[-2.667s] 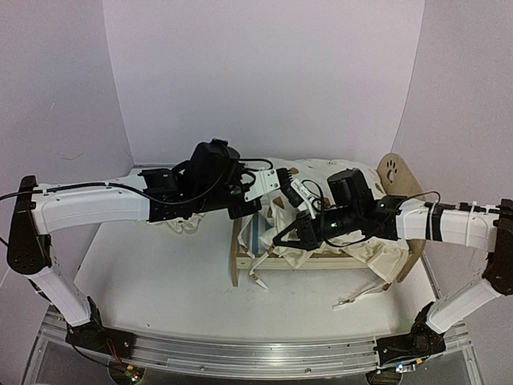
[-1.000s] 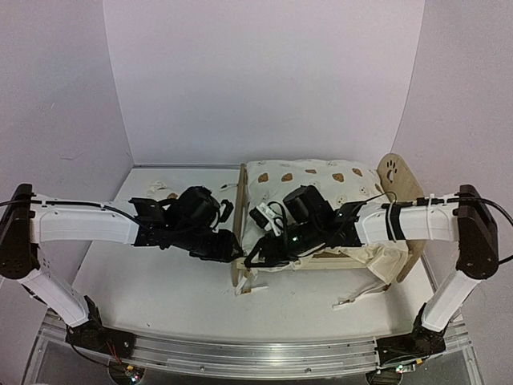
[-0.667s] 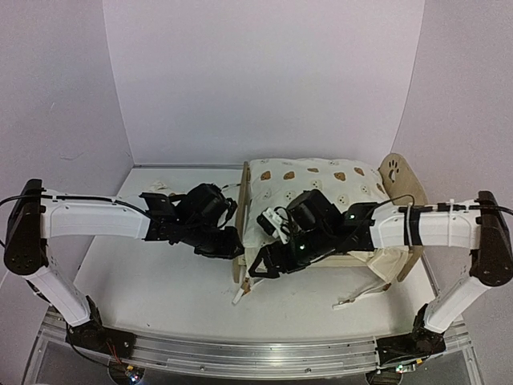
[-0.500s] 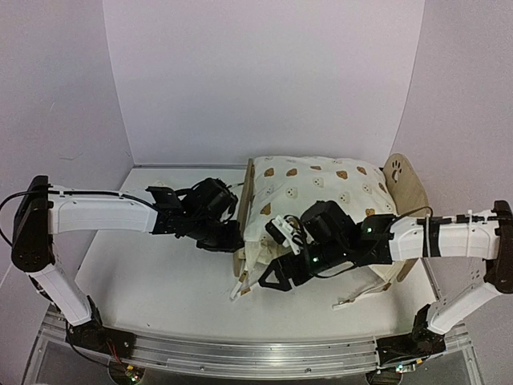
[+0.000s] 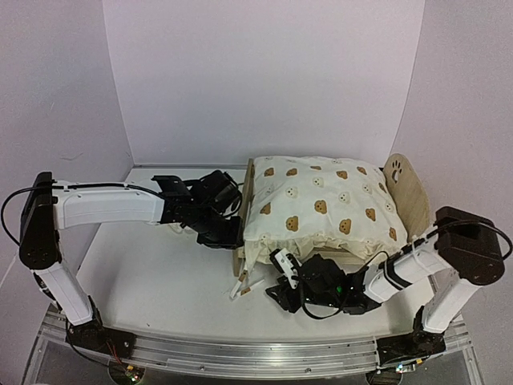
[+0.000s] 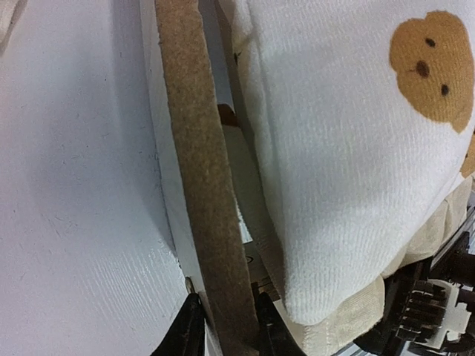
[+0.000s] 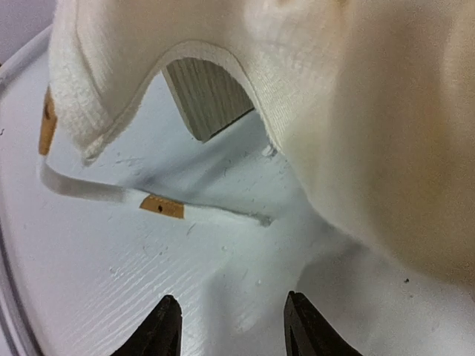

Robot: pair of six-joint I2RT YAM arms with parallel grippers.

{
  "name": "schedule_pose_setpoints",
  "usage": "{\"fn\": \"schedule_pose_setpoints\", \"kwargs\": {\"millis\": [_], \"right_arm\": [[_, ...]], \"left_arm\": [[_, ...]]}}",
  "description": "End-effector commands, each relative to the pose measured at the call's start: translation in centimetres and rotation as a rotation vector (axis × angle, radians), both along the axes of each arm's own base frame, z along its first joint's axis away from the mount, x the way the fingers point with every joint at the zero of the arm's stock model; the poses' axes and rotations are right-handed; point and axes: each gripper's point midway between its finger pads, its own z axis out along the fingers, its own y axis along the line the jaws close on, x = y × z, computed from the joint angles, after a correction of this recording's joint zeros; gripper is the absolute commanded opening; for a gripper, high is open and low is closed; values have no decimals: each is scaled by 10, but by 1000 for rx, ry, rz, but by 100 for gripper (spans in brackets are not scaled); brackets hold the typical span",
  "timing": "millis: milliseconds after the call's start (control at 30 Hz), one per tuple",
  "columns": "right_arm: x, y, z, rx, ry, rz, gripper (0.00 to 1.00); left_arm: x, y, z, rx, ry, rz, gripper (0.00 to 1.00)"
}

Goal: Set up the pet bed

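The left claw (image 6: 226,335) pinched the pet bed (image 6: 197,148) by its end board; the right claw (image 7: 234,330) gaped empty near a tie (image 7: 159,205).

A robotics lab's test booth: plain white panels (image 5: 264,80) wall it in at nine, twelve and three o'clock, and the left arm (image 5: 104,207) and right arm (image 5: 405,269) are bolted (one at each end) to an aluminium rail (image 5: 240,354) at six o'clock.
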Motion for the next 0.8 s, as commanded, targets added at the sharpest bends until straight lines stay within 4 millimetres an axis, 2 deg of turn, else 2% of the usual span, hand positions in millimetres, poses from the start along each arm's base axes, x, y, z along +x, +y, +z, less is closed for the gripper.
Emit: {"fn": "schedule_pose_setpoints", "kwargs": {"millis": [0,133,400,567,700,767], "right_arm": [[36,26,52,175,-258,-110,50],[47,33,41,129,-316,-155,52],[63,56,22,87,-356,-191,55],[79,64,9,17,-408,-240,65],[88,63,-2,-35,-420,-291,63],[93,60,-7,-68,-433,-319,59]], "left_arm": [[10,-27,99,-232,-129,-29,0],[13,-22,123,-259,-188,-17,0],[13,-16,150,-295,-240,-15,0],[17,-14,150,-278,-265,-8,0],[21,-11,142,-246,-276,1,0],[21,-11,140,-243,-275,3,0]]}}
